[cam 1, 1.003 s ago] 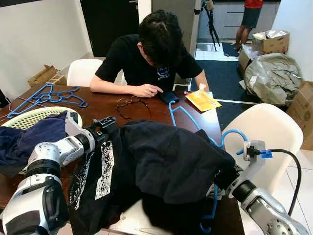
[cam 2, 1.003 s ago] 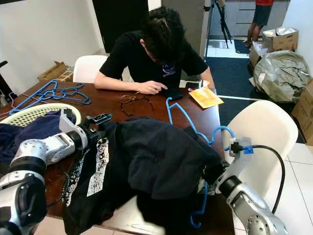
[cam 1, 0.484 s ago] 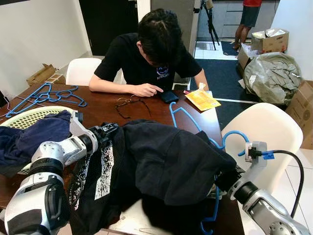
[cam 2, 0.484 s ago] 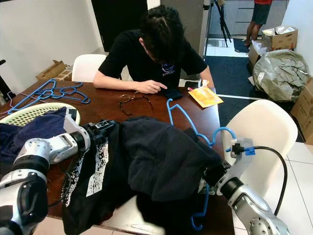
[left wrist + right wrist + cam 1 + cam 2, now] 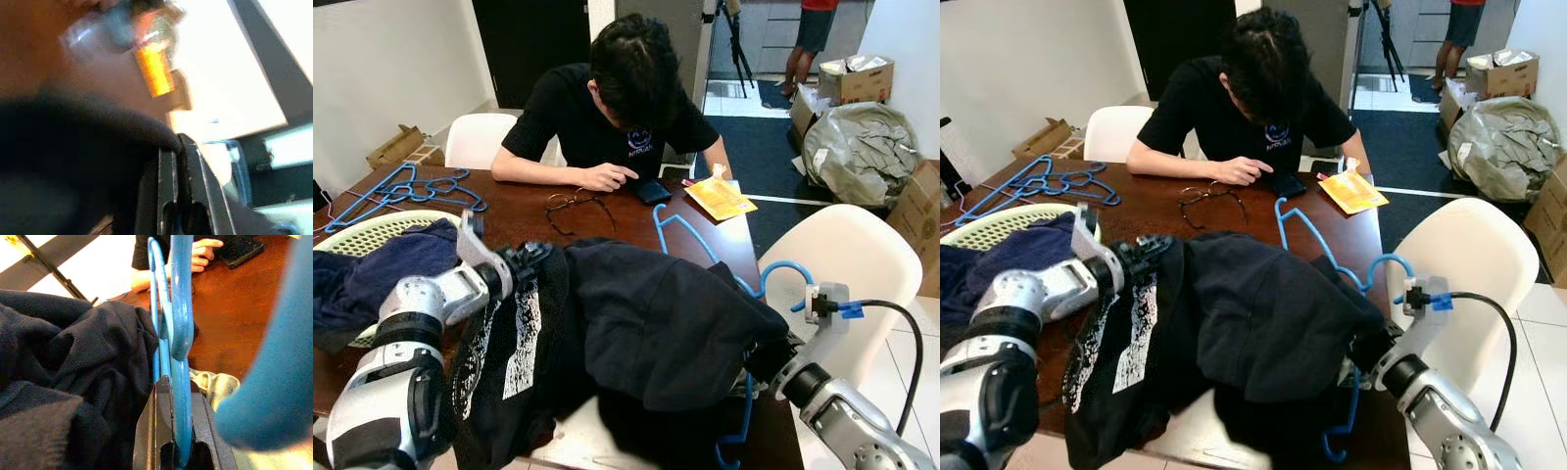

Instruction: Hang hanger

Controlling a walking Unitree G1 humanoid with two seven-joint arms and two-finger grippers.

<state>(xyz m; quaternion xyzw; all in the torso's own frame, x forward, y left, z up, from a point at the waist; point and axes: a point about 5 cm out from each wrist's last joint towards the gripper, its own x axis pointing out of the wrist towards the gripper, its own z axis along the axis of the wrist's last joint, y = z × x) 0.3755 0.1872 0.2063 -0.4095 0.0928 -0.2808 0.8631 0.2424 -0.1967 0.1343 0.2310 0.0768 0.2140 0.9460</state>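
A black shirt (image 5: 646, 323) with a white print lies bunched over a blue hanger (image 5: 682, 224) on the brown table (image 5: 607, 220). The hanger's hook (image 5: 783, 268) sticks out past the table's right edge. My right gripper (image 5: 766, 357) sits under the shirt's right side, shut on the blue hanger (image 5: 180, 308), whose bar runs between its fingers (image 5: 159, 421). My left gripper (image 5: 530, 257) is at the shirt's left edge. In the left wrist view its fingers (image 5: 166, 186) are pressed together on a fold of black shirt fabric (image 5: 98, 147).
A person (image 5: 617, 108) sits across the table with a hand by a phone (image 5: 651, 192); glasses (image 5: 570, 204) and a yellow packet (image 5: 718, 201) lie nearby. A laundry basket (image 5: 372, 233) with blue clothes stands at left, spare blue hangers (image 5: 406, 191) behind it. A white chair (image 5: 847, 264) stands right.
My left gripper has slid right to the shirt's left edge and closed on the fabric. The right arm and hanger have hardly moved.
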